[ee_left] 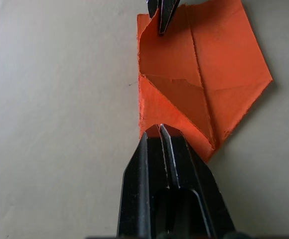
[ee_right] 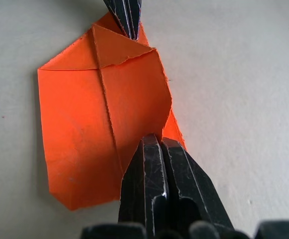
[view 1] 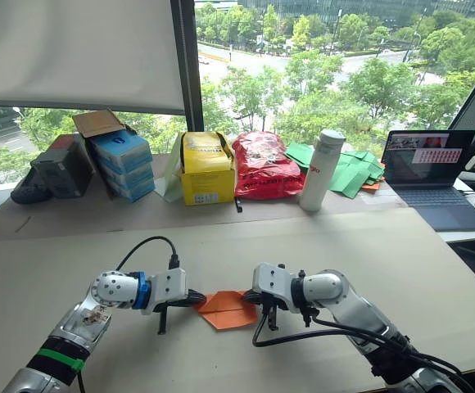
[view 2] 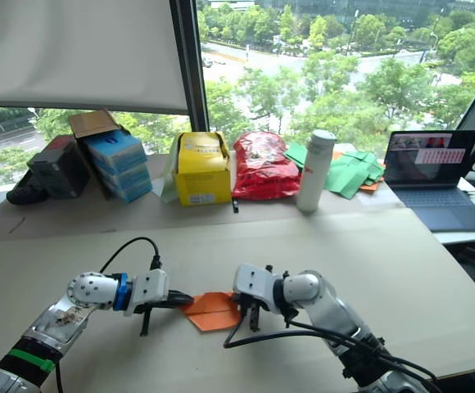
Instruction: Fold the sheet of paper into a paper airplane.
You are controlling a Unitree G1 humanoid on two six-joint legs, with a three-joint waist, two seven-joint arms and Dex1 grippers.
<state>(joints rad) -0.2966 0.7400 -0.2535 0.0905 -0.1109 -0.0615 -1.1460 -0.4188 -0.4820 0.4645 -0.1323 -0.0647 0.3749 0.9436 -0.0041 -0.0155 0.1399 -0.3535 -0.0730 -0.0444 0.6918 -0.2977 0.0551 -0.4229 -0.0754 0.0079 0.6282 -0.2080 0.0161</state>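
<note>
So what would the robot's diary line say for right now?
paper: partly folded, flat on table | left end effector: shut on paper edge | right end effector: shut on opposite edge | airplane: not finished

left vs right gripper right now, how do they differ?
The left gripper reaches in from the robot's left and meets the orange paper at its left end; the right gripper comes from the opposite side and meets the paper's right end. The left wrist has a blue ring, the right one is plain silver. Shared: both have their fingers closed together on an edge of the paper, low on the table, tips facing each other.
</note>
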